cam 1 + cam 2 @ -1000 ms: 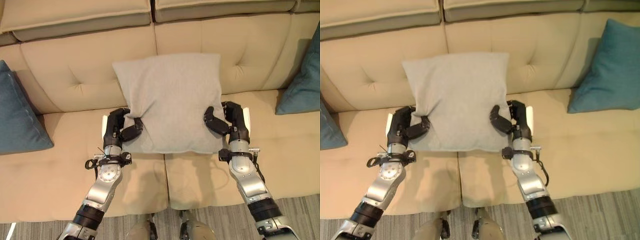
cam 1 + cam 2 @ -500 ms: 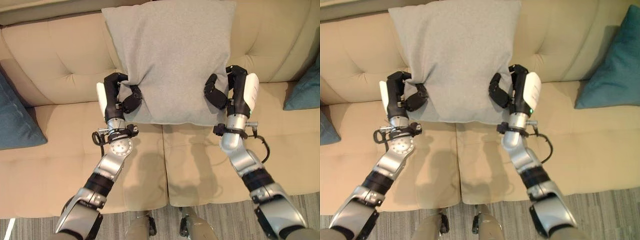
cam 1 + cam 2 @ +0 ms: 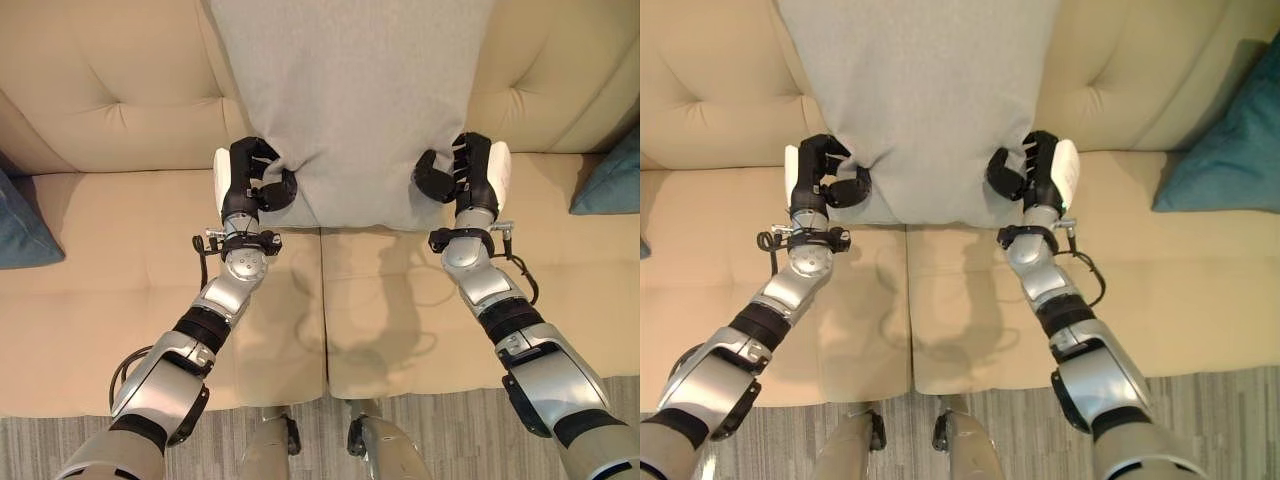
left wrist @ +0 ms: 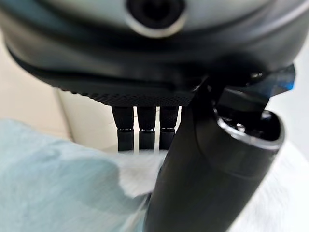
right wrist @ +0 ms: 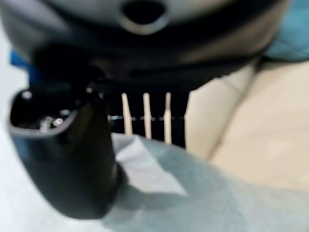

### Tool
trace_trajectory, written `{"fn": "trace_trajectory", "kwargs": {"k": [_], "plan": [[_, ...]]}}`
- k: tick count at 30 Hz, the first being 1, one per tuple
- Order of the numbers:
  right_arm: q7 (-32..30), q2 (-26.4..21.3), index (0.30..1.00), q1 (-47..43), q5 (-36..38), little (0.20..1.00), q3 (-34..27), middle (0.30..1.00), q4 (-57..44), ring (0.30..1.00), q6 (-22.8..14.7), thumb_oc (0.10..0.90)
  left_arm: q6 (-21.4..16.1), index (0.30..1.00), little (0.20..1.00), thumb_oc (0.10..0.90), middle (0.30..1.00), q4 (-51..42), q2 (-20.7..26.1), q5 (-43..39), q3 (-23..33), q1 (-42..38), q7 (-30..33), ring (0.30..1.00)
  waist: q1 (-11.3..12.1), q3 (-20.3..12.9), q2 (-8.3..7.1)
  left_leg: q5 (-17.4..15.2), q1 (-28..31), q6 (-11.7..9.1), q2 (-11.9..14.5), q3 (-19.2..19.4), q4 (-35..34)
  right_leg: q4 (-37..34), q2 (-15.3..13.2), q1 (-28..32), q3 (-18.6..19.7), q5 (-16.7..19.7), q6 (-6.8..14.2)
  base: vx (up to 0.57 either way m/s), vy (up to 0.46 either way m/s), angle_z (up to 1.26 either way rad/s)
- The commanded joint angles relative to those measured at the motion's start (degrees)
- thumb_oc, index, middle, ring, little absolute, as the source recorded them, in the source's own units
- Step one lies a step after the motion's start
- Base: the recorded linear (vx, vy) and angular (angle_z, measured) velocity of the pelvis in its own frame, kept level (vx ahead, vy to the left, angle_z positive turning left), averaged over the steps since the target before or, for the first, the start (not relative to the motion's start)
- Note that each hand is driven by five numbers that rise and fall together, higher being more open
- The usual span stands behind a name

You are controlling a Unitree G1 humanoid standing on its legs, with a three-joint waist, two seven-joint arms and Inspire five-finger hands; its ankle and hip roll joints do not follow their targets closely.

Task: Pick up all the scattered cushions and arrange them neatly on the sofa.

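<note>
I hold a grey cushion (image 3: 350,100) upright against the beige sofa's backrest (image 3: 110,100), its lower edge just above the seat. My left hand (image 3: 250,185) pinches the cushion's lower left corner, thumb in front and fingers behind. My right hand (image 3: 460,180) grips the lower right corner the same way. In the left wrist view the thumb (image 4: 212,159) presses into the grey cloth (image 4: 58,183). The right wrist view shows that hand's thumb (image 5: 63,159) on the cloth (image 5: 203,193) with fingers behind it.
A teal cushion (image 3: 610,180) leans on the sofa at the right, and another teal cushion (image 3: 20,220) lies at the left edge. The sofa seat (image 3: 120,300) spreads below the hands. Grey carpet (image 3: 440,440) runs along the sofa's front.
Both hands have carried the grey cushion down and back against the backrest. The camera has tilted, so the whole scene has shifted.
</note>
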Motion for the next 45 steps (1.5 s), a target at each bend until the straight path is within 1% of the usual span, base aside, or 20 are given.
{"fn": "trace_trajectory", "kwargs": {"k": [1,3,9,11,12,16,18,19,21,22,23,26,27,28,31,35,38,41,42,45], "plan": [[-0.22,0.98,0.900,-7.16,-0.69,0.900,-1.90,0.900,-3.21,0.900,-4.83,0.800,-6.59,0.900,0.900,0.800,0.900,-3.67,1.03,1.24,1.43,-8.52,-1.22,0.900,-0.33,-4.59,-1.72,-5.86,0.73,-7.41,-1.24,0.15,-0.45,-9.66,-0.64,1.45,2.23,0.59,5.40,0.00,0.009,0.11],[0.24,1.17,0.900,-5.24,-0.60,0.900,-2.80,0.900,-3.46,0.900,-4.90,0.800,-6.72,0.900,0.900,0.800,0.900,-4.54,0.28,0.51,2.18,-6.03,-1.95,0.900,-0.39,-4.54,-1.60,-5.96,0.80,-7.38,-1.33,0.25,-0.45,-9.66,-0.81,1.53,2.18,0.62,5.37,0.00,0.012,0.29],[2.47,-0.61,0.900,-0.69,-0.90,0.900,-4.65,0.900,-3.90,0.900,-5.35,0.800,-6.50,0.900,0.900,0.800,0.900,-6.68,1.56,1.35,4.24,-0.47,-4.43,0.900,-0.33,-5.00,-1.53,-6.16,0.98,-7.30,-1.39,0.42,-0.45,-9.66,-0.97,1.51,2.09,0.66,5.31,0.00,0.005,-0.07],[3.84,-1.54,0.900,5.03,-0.90,0.900,-7.28,0.900,-6.31,0.900,-5.63,0.800,-6.64,0.900,0.900,0.800,0.900,-9.16,1.82,0.91,6.82,5.12,-6.00,0.900,-0.36,-5.26,-1.74,-6.44,1.90,-7.27,-1.19,0.44,-0.45,-9.66,-0.91,2.43,1.85,0.30,5.18,0.02,-0.013,0.09],[3.85,-1.53,0.900,5.16,-0.92,0.900,-7.29,0.900,-6.41,0.900,-5.59,0.800,-6.61,0.900,0.900,0.800,0.900,-9.24,1.82,0.92,6.82,5.24,-6.01,0.900,-0.36,-5.30,-1.75,-6.45,1.94,-7.27,-1.19,0.44,-0.45,-9.66,-0.91,2.46,1.85,0.28,5.18,0.02,-0.008,0.25],[5.99,-1.75,0.900,15.06,-2.40,0.900,-10.72,0.900,-10.80,0.900,-5.35,0.800,-6.63,0.900,0.900,0.800,0.900,-12.59,1.45,0.00,11.16,14.76,-8.18,0.900,-0.34,-5.90,-2.26,-7.09,4.34,-7.12,-0.90,0.82,-0.45,-9.66,-0.95,4.91,1.66,-0.30,5.04,0.03,-0.008,0.02],[7.20,-1.59,0.900,20.81,-3.55,0.900,-12.65,0.900,-13.04,0.900,-5.19,0.800,-6.79,0.900,0.900,0.800,0.900,-13.76,0.90,-1.12,13.96,20.10,-9.29,0.900,-0.42,-6.31,-2.49,-7.56,5.81,-6.97,-0.82,1.03,-0.45,-9.66,-0.97,6.25,1.62,-0.60,4.99,0.06,-0.006,0.02],[8.33,-1.45,0.900,26.09,-4.43,0.900,-14.78,0.900,-14.81,0.900,-5.15,0.800,-6.91,0.900,0.900,0.800,0.900,-15.22,0.44,-1.95,16.64,25.26,-10.48,0.900,-0.49,-6.57,-2.59,-7.92,7.37,-6.83,-0.77,1.32,-0.45,-9.66,-0.93,7.76,1.63,-0.95,4.96,0.06,0.003,-0.04],[8.76,-1.49,0.900,28.51,-4.84,0.900,-15.83,0.900,-15.83,0.900,-5.15,0.800,-6.84,0.900,0.900,0.800,0.900,-15.68,0.46,-2.49,17.91,27.37,-10.96,0.900,-0.44,-6.64,-2.66,-8.07,8.21,-6.78,-0.72,1.43,-0.45,-9.66,-0.92,8.58,1.65,-1.14,4.94,0.06,0.004,-0.11],[9.76,-1.84,0.900,32.73,-5.52,0.900,-17.92,0.900,-16.88,0.900,-5.20,0.800,-6.69,0.900,0.900,0.800,0.900,-16.27,0.41,-2.95,20.48,31.97,-12.03,0.900,-0.45,-6.81,-2.87,-8.42,9.88,-6.56,-0.79,1.78,-0.45,-9.66,-0.75,10.20,1.55,-1.44,4.96,0.06,0.004,-0.13],[9.77,-1.83,0.900,32.86,-5.54,0.900,-17.93,0.900,-16.98,0.900,-5.15,0.800,-6.66,0.900,0.900,0.800,0.900,-16.35,0.41,-2.95,20.48,32.09,-12.04,0.900,-0.43,-6.79,-2.88,-8.45,9.99,-6.56,-0.78,1.79,-0.45,-9.66,-0.75,10.31,1.55,-1.46,4.97,0.06,0.006,-0.12],[11.23,-1.84,0.900,39.12,-7.14,0.900,-20.56,0.900,-17.13,0.900,-4.92,0.800,-6.29,0.900,0.900,0.800,0.900,-16.76,-0.48,-3.57,24.07,39.05,-13.69,0.900,-0.52,-7.07,-2.93,-8.96,12.54,-6.44,-0.75,2.20,-0.45,-9.66,-0.76,12.64,1.38,-2.10,5.00,0.04,0.009,-0.10],[11.25,-1.84,0.900,39.23,-7.15,0.900,-20.56,0.900,-17.20,0.900,-4.90,0.800,-6.26,0.900,0.900,0.800,0.900,-16.83,-0.49,-3.57,24.07,39.17,-13.70,0.900,-0.51,-7.05,-2.94,-8.99,12.63,-6.45,-0.75,2.21,-0.45,-9.66,-0.76,12.73,1.39,-2.11,5.01,0.07,0.023,-0.02],[12.78,-1.58,0.900,44.16,-7.96,0.900,-22.31,0.900,-16.28,0.900,-4.47,0.800,-5.34,0.900,0.900,0.800,0.900,-15.69,-1.14,-2.92,25.83,44.54,-15.49,0.900,-0.59,-7.42,-2.75,-9.45,15.20,-6.38,-0.65,2.57,-0.45,-9.66,-0.84,15.36,1.17,-2.83,5.01,0.05,0.015,-0.06],[13.94,-1.47,0.900,46.88,-8.54,0.900,-22.83,0.900,-15.64,0.900,-4.20,0.800,-4.45,0.900,0.900,0.800,0.900,-14.64,-0.95,-0.89,26.13,47.27,-16.44,0.900,-0.61,-7.52,-2.56,-9.69,16.95,-6.32,-0.59,2.80,-0.45,-9.66,-0.86,17.09,1.12,-3.25,4.96,0.02,0.008,-0.02],[16.18,0.73,0.900,50.14,-8.15,0.900,-22.56,0.900,-11.48,0.900,-4.13,0.800,-1.89,0.900,0.900,0.800,0.900,-8.60,-2.05,2.30,25.55,51.48,-19.00,0.900,-0.60,-7.91,-2.33,-10.19,20.39,-6.22,-0.44,3.40,-0.45,-9.66,-0.73,20.73,1.01,-3.94,4.92,0.00,0.000,0.00],[18.20,2.92,0.900,51.88,-9.03,0.900,-19.99,0.900,-5.50,0.900,-3.73,0.800,0.32,0.900,0.900,0.800,0.900,0.96,-4.05,6.40,23.41,54.85,-21.06,0.900,-0.39,-8.26,-2.25,-11.00,24.47,-5.91,-0.47,3.87,-0.45,-9.66,-0.33,24.90,1.06,-4.74,4.52,0.00,0.000,0.00],[19.17,4.77,0.900,53.04,-9.49,0.900,-18.45,0.900,-1.45,0.900,-3.68,0.800,1.40,0.900,0.900,0.800,0.900,10.24,-6.11,7.86,23.18,55.76,-21.45,0.900,-0.37,-8.86,-2.54,-11.51,26.86,-5.85,-0.13,4.05,-0.45,-9.66,0.19,27.28,1.50,-5.59,4.12,0.03,-0.086,-0.05],[19.73,6.41,0.900,53.52,-8.00,0.900,-17.63,0.900,3.04,0.900,-3.91,0.800,2.04,0.900,0.900,0.800,0.900,17.40,-6.43,9.48,22.67,54.76,-21.09,0.900,-0.50,-8.39,-2.58,-11.54,28.47,-6.13,0.62,4.17,-0.45,-9.66,1.01,28.80,2.07,-6.38,3.73,-0.01,-0.148,-0.03],[19.91,6.80,0.900,53.29,-7.07,0.900,-17.13,0.900,5.41,0.900,-4.24,0.800,2.01,0.900,0.900,0.800,0.900,19.84,-5.76,12.00,21.38,53.81,-20.79,0.900,-0.61,-7.76,-2.37,-10.98,28.63,-6.34,1.06,4.10,-0.45,-9.66,1.54,28.74,2.23,-6.77,3.46,-0.07,-0.097,0.07]]}}
